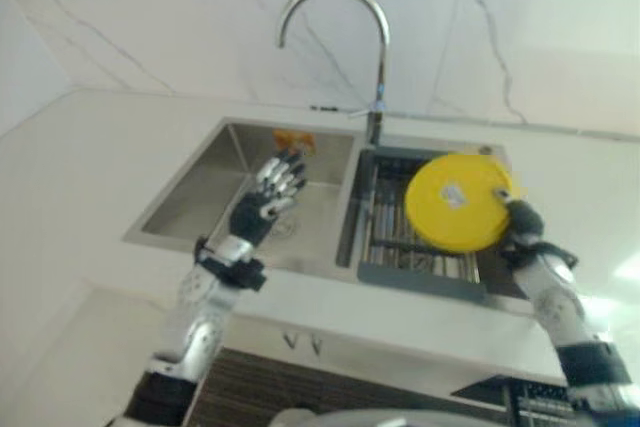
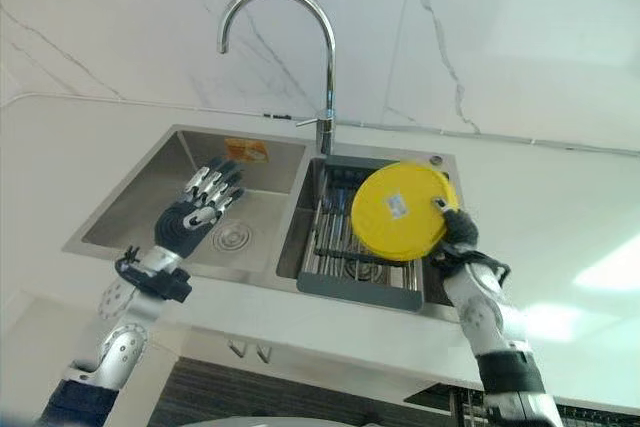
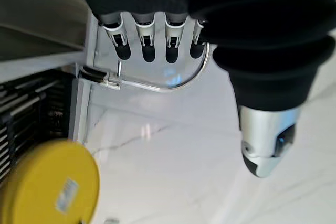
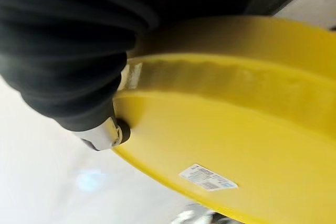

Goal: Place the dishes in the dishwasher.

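Right hand (image 2: 462,232) pinches yellow plate (image 2: 398,212) over sink rack (image 2: 335,272).

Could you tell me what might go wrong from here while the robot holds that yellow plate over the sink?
The right hand pinches the yellow plate only at its rim, tilted up on edge, so it could slip and drop onto the dish rack below. The faucet stands close beside the plate; a swing toward it might knock it. The left hand hovers open above the empty basin, giving no support.
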